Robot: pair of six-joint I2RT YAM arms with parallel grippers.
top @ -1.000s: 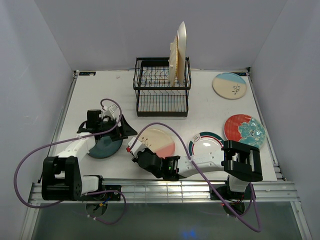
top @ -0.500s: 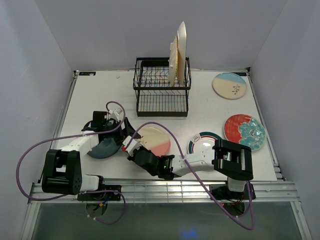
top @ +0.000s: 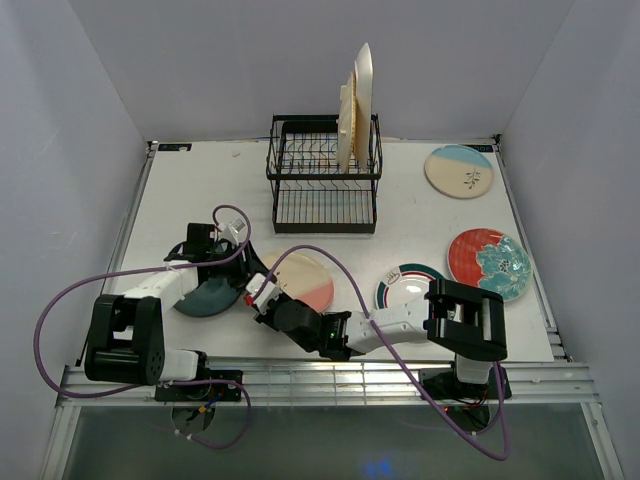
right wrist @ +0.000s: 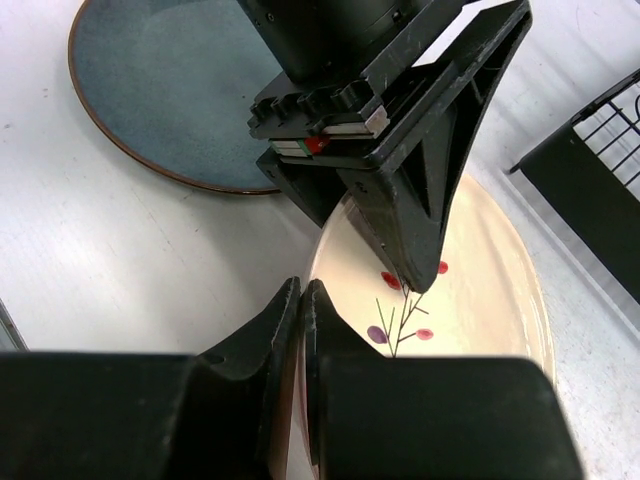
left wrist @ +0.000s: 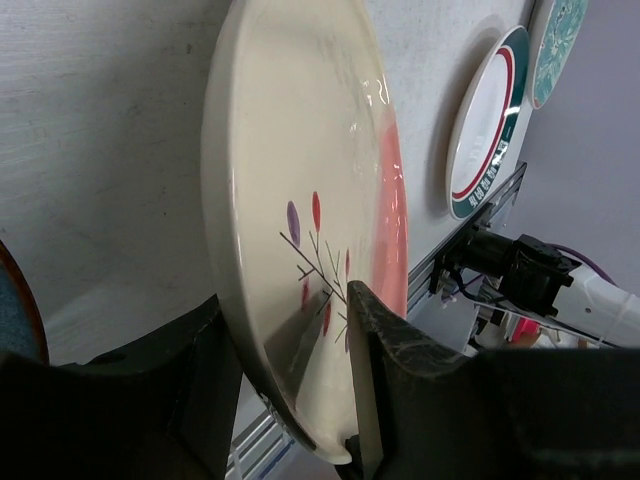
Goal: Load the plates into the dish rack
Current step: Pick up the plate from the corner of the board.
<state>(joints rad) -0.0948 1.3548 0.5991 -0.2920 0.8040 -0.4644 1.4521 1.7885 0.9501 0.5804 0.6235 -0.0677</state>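
White tabletop (top: 200,190), boxed in by pale grey walls, carries everything. The left fingers (left wrist: 395,370) are closing around the rim of the cream-pink plate (top: 308,283), one on its sprig-painted face and one on its underside. The right fingers (right wrist: 250,350) are pressed together with their tips at that plate's near edge; whether they sit under the rim I cannot tell. Just left lies the dark teal plate (top: 205,295). Well beyond, the black wire dish rack (top: 323,190) already holds two upright plates (top: 355,105).

The step in hand looks like taking up the third plate. Next, the right arm probably needs to back away so the left can lift the plate, turn it on edge and carry it to a free slot.

A second ago the left fingers were spread wide over the teal plate, and the cream-pink plate lay slightly farther right.
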